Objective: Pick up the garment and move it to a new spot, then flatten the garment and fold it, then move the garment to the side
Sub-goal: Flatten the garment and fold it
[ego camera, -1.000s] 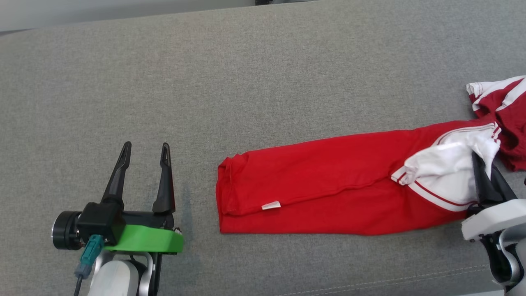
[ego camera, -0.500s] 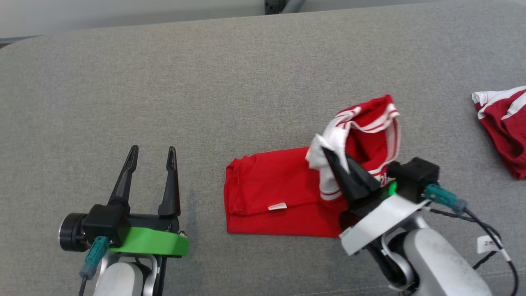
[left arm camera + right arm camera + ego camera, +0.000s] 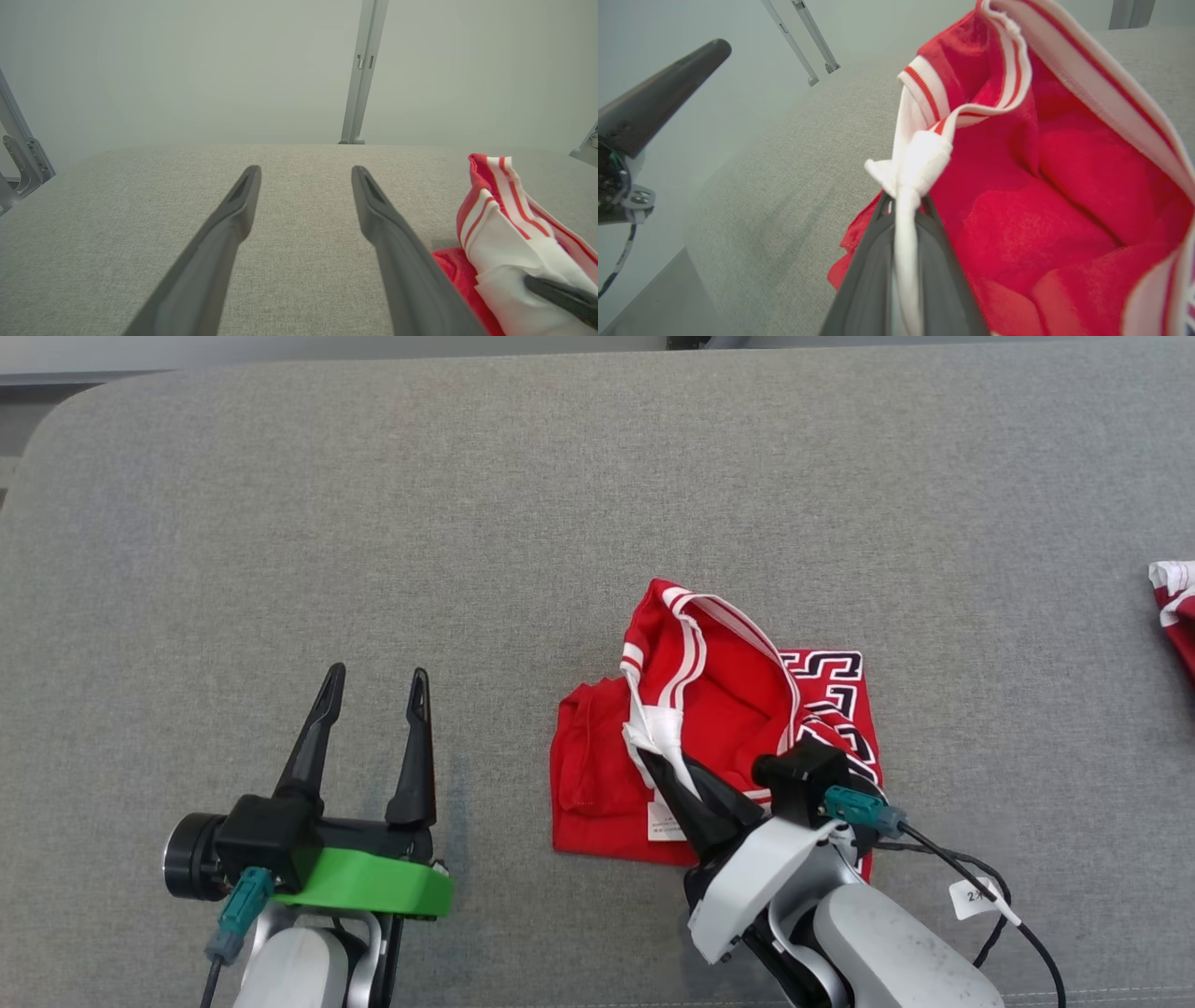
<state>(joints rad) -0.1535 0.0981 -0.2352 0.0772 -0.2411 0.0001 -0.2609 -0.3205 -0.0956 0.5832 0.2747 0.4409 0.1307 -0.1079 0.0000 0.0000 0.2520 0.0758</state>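
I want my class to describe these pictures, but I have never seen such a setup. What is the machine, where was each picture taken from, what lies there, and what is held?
It is a wheeled robot with two arms, each ending in a two-fingered gripper. The wide picture looks down from its head; the other two come from wrist cameras looking along the fingers. On the grey padded surface lies a red garment with white stripes, partly folded. The right gripper is shut on its white trim, holding that part up. The left gripper is open, holding nothing, beside the garment. Another red-and-white cloth shows at the right edge.
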